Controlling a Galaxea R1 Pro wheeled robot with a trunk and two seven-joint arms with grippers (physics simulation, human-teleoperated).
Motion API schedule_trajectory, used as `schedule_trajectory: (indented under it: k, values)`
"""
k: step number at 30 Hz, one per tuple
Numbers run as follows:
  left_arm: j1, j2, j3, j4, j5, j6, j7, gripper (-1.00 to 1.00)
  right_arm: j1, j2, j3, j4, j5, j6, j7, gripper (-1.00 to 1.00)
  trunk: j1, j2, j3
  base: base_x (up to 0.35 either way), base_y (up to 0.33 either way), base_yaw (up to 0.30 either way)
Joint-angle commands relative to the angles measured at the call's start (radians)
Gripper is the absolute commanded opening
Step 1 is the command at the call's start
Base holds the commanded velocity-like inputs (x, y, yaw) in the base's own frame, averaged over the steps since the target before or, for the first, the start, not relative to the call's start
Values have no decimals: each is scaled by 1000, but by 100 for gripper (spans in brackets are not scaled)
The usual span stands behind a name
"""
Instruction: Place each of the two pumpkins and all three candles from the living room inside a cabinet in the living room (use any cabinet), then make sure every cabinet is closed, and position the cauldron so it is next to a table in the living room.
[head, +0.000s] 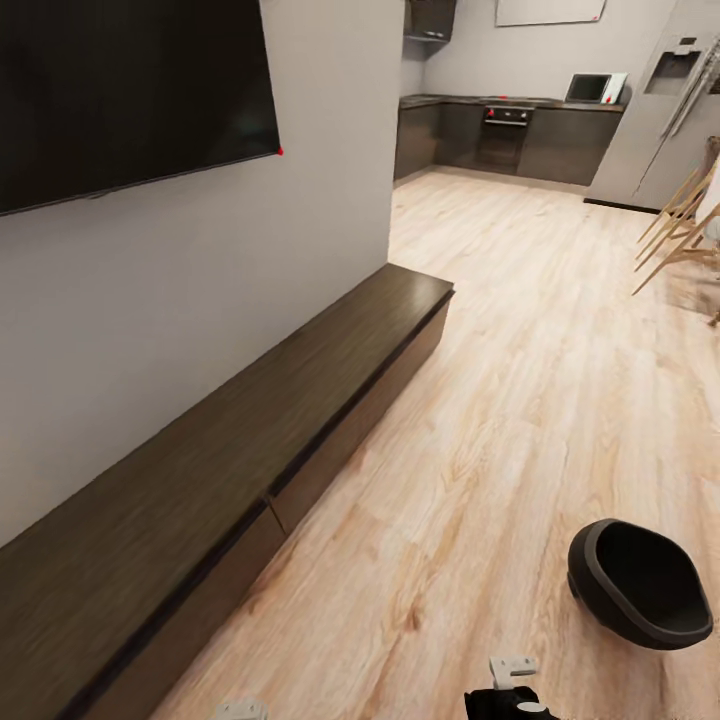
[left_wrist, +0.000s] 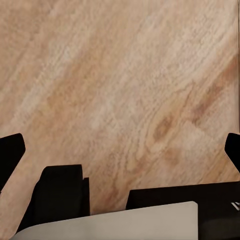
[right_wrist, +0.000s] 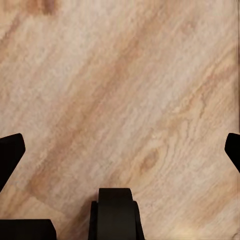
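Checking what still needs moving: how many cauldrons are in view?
1. The cauldron lies tilted on the wood floor, out from the long cabinet. Others may sit outside the frame.

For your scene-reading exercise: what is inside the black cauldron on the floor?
The cauldron lies tipped on the wooden floor, its mouth facing the head camera. The visible interior is bare and dark, with no pumpkin or candle. Its near rim hides a small part inside.

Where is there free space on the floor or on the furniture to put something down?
The cabinet top is bare along the wall under the TV. The wood floor is open between the cabinet front and the chairs. Near the robot, the cauldron takes up the floor on the right.
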Motion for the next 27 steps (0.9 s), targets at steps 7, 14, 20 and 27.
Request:
schedule_trajectory:
  k: [7,14,20,27]
  values:
    - [0,0,0,0,-1,0,0,100,0,0,0,0,-1,0,0,100,0,0,8,5,0,-214]
    - [0,0,0,0,0,0,0,100,0,0,0,0,-1,0,0,100,0,0,17,0,0,-214]
    - [0,0,0,0,1,0,0,100,0,0,0,0,0,0,0,100,0,0,24,52,0,-214]
    - [0,0,0,0,0,0,0,100,0,0,0,0,-1,-1,0,100,0,0,32,185,0,-214]
